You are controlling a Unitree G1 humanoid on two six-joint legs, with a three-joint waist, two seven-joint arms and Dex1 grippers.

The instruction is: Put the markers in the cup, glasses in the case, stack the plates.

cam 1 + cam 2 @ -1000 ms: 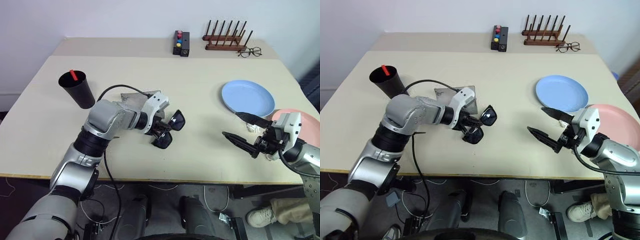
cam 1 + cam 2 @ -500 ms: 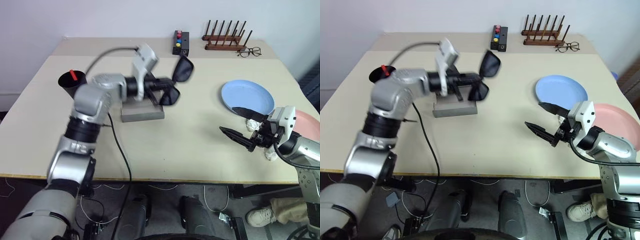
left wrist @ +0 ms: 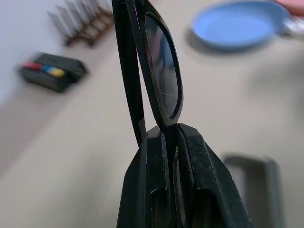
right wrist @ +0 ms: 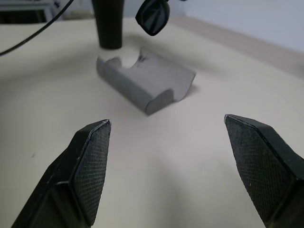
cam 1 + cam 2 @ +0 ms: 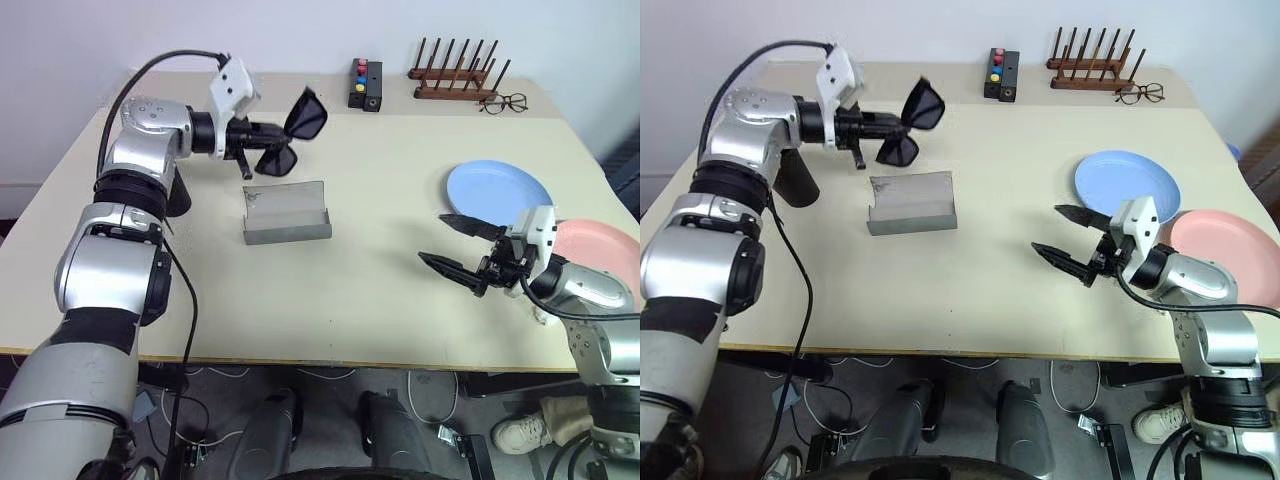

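My left gripper (image 5: 272, 136) is shut on the black glasses (image 5: 303, 116) and holds them in the air, beyond the far-left corner of the case. In the left wrist view its fingers (image 3: 156, 166) pinch the frame edge-on. The grey case (image 5: 287, 212) lies open on the table, nothing in it. The black cup (image 5: 795, 185) stands behind my left forearm, its rim and the markers hidden. The light blue plate (image 5: 497, 192) and the pink plate (image 5: 600, 258) lie side by side at the right. My right gripper (image 5: 432, 238) hovers open, just left of the plates.
A black box with coloured buttons (image 5: 364, 84), a wooden peg rack (image 5: 458, 78) and clear-lens spectacles (image 5: 500, 102) sit along the far edge. A black cable (image 5: 150, 70) loops over my left arm. A person's shoe (image 5: 520, 433) shows under the table at the right.
My left arm has swung the glasses up and away from the near middle of the table to the far left, uncovering the case. The right gripper has edged left, still open.
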